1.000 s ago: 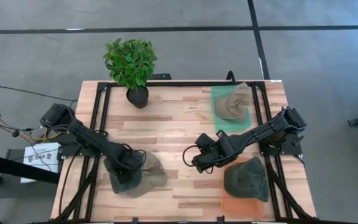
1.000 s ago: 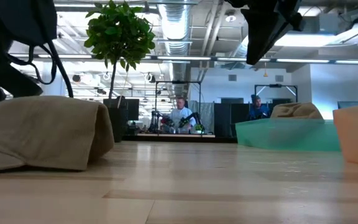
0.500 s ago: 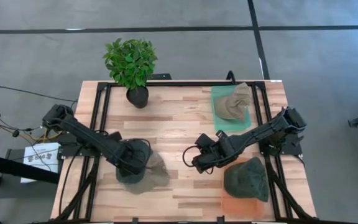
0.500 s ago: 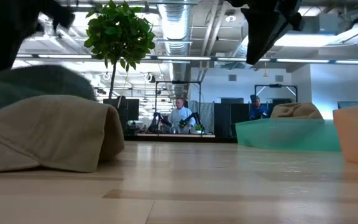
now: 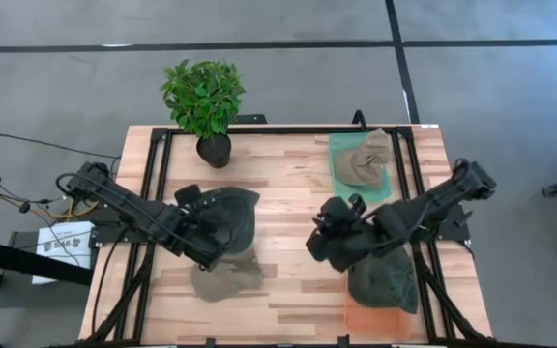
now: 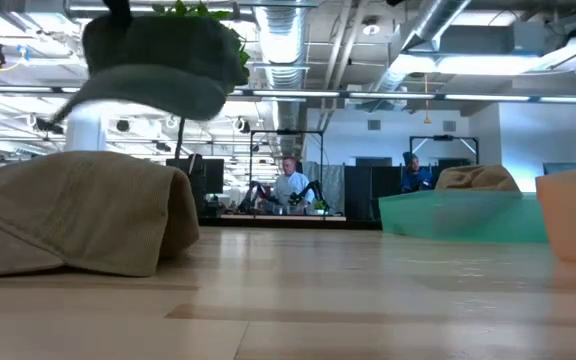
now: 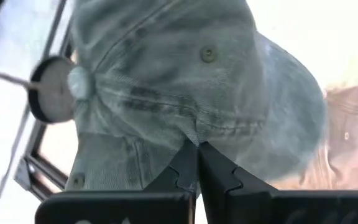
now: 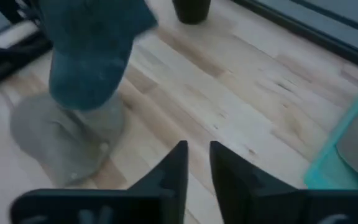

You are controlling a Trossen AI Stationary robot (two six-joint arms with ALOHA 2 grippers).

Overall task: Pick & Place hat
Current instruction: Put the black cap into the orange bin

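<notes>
Grey-green denim hat (image 5: pixel 226 215) hangs clear of the table (image 5: pixel 278 184), just above the tan hat (image 5: pixel 225 278), pinched in the left gripper (image 7: pixel 197 163)'s closed jaws. Right gripper (image 8: pixel 197 163) rises nearby, jaws slightly parted, empty. Keeping the pinch firm during transfer seems wise.

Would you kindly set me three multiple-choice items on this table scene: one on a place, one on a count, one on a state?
1. Where does the tan hat near the left arm lie?
A. on the bare table
B. in the green tray
C. against the plant pot

2. How many hats are in view?
A. two
B. three
C. four

3. How is the left gripper?
A. open and empty
B. shut on the green hat
C. resting on the table

Answers: 1 A, it lies on the wood; 2 C, the high view shows four; 3 B, the left wrist view shows its jaws pinching the fabric, lifted.
</notes>
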